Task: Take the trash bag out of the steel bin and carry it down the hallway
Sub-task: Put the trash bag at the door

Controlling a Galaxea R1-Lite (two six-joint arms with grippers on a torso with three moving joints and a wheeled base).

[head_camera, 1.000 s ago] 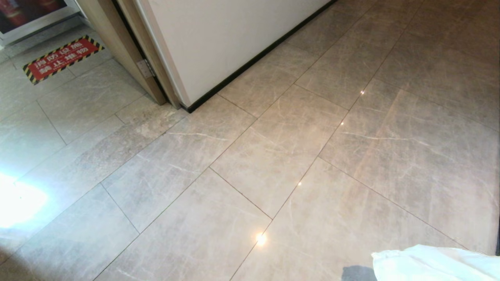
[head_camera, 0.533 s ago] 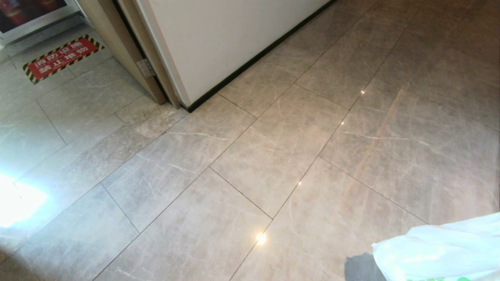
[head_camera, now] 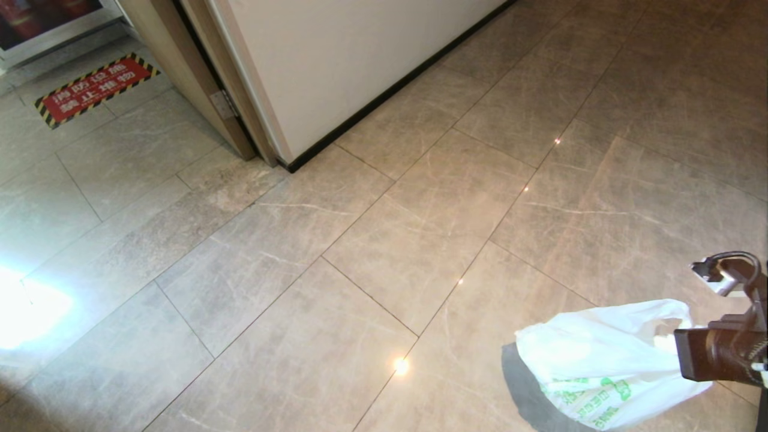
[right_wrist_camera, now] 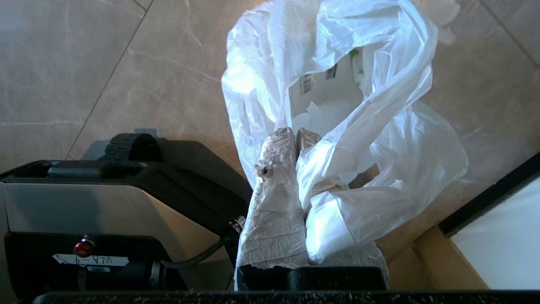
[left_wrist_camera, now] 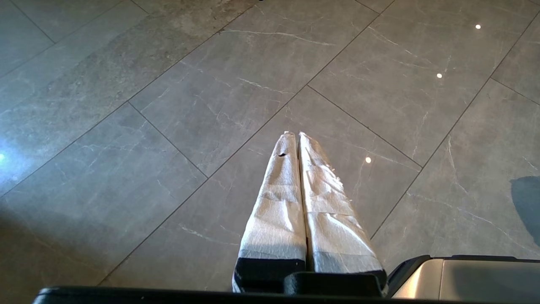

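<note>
Above the glossy hallway floor, the right pincer pinches shut on the trash bag, whose thin, light, slippery plastic is best gripped at its gathered top.

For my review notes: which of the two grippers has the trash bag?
The right gripper, shut on the white trash bag; the left gripper is shut on nothing.
</note>
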